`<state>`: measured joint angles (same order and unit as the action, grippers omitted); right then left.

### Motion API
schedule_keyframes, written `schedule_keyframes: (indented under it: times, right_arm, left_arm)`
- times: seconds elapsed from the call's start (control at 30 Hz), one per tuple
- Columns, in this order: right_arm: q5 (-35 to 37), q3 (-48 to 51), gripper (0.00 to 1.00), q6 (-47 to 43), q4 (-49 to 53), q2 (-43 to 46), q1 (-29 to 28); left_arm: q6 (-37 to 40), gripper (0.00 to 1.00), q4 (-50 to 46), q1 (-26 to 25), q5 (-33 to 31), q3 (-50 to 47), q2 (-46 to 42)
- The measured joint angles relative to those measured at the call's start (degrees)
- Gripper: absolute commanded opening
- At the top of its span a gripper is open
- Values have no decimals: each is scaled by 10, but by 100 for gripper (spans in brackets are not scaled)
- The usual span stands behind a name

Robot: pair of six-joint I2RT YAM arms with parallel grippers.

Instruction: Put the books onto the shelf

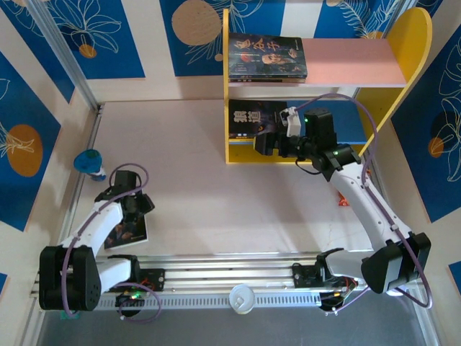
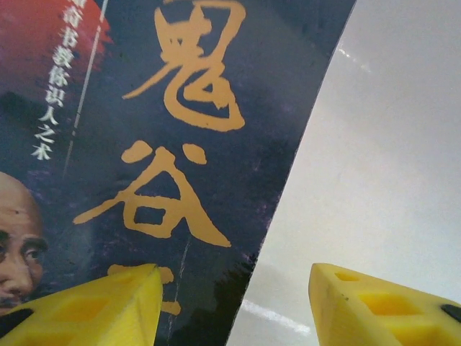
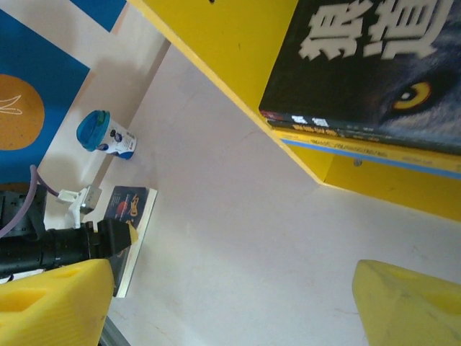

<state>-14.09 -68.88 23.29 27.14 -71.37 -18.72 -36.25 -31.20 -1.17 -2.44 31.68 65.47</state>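
Both jaws open.
We see left gripper (image 2: 230, 292) astride a book (image 2: 180, 144) edge, right gripper (image 3: 230, 292) empty in front of the shelf (image 3: 238, 50).

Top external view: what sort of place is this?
Probably a staged robot test cell: blue patterned wall panels box in the table, an aluminium rail carries the arm bases, a yellow shelf serves as prop.
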Motion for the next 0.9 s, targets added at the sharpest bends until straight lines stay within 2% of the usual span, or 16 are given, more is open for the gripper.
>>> schedule_keyframes:
  times: [0.43,0.6,0.9]
  right_arm:
    - [6,26,87,19,-28,-22,-24]
    - [6,28,87,20,-35,-25,-27]
    - [6,44,87,26,-42,-28,-38]
  left_arm:
    - [-45,52,55,-7,11,-21,18]
    - [-78,52,119,-48,21,-20,36]
    - [-128,51,186,-156,29,26,113]
